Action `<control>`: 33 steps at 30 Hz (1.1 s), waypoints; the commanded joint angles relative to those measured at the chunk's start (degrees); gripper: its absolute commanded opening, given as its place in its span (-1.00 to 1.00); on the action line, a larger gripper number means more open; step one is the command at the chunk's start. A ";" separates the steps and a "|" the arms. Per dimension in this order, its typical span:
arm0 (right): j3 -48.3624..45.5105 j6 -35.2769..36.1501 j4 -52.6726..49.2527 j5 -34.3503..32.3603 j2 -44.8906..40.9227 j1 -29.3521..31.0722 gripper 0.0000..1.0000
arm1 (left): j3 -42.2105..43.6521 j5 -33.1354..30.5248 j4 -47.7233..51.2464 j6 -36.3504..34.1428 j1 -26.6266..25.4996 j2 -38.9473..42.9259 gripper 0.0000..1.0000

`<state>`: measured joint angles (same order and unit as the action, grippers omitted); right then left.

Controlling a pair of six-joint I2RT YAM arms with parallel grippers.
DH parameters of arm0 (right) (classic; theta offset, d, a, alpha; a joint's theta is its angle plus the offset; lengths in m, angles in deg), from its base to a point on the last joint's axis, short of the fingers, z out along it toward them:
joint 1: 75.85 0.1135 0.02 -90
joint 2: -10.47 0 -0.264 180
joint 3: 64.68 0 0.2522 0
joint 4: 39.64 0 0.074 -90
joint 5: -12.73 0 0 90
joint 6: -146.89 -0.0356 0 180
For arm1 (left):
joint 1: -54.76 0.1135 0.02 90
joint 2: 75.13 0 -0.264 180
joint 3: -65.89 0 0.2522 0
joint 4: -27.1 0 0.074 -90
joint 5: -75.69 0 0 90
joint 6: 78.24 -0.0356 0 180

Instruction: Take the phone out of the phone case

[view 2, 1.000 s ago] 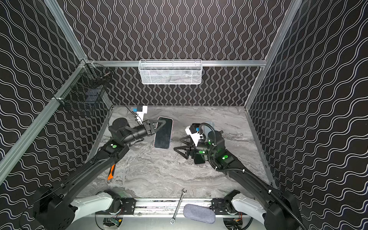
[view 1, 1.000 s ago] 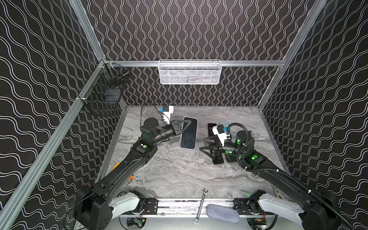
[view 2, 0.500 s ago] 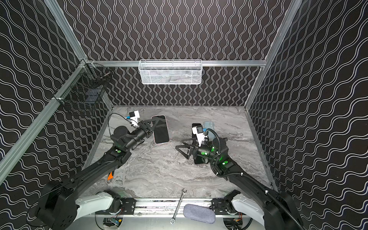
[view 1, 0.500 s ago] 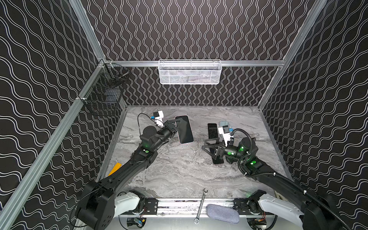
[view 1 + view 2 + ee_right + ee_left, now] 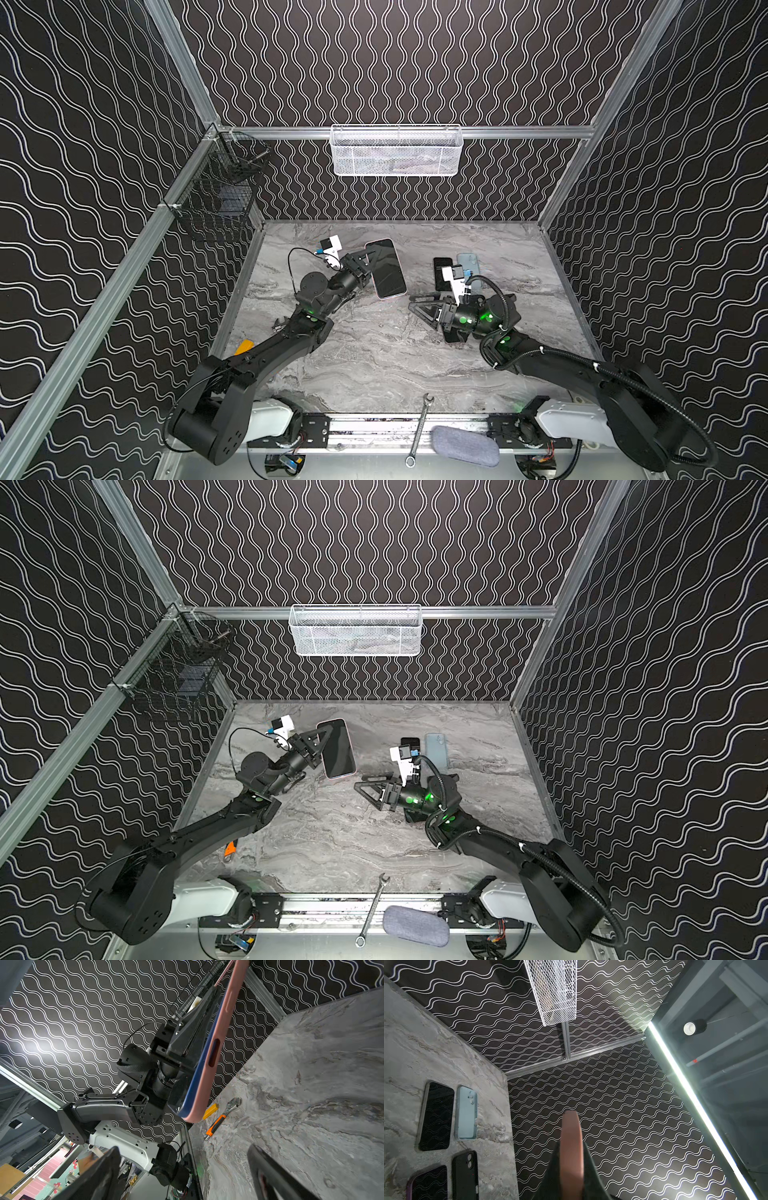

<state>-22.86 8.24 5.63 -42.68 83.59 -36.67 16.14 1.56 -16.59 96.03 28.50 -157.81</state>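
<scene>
Two phones (image 5: pixel 436 1115), two cases (image 5: pixel 467 1113) lie near right hand (image 5: pixel 411 302)

Bare desk (image 5: pixel 374 353) lies open in the middle; the phone (image 5: pixel 388 270), held aloft, blocks the back left, and loose phones (image 5: pixel 441 270) crowd the back right.

Robot lab cell — aluminium frame (image 5: pixel 399 132), patterned walls (image 5: pixel 395 62)

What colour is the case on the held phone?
A smooth pink phone case; clearest in the right wrist view.
</scene>
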 commanded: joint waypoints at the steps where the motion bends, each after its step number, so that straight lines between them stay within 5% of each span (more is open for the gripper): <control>1: 0.84 -0.97 7.18 -3.66 2.39 1.78 0.85 | -0.27 -0.68 -4.95 1.55 -0.26 -0.25 -1.00; 6: 1.48 -3.49 14.17 -4.08 7.62 3.35 0.65 | -0.57 -0.36 -5.48 2.24 -0.85 -1.00 -1.00; 33: 1.84 -2.95 15.92 -7.68 11.01 3.54 0.57 | -0.92 -0.31 -6.56 3.36 -2.08 -0.74 -1.00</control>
<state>-20.81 4.86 19.70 -49.61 95.15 -33.19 15.79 1.19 -18.57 98.50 26.60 -158.57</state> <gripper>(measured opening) 0.787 0.125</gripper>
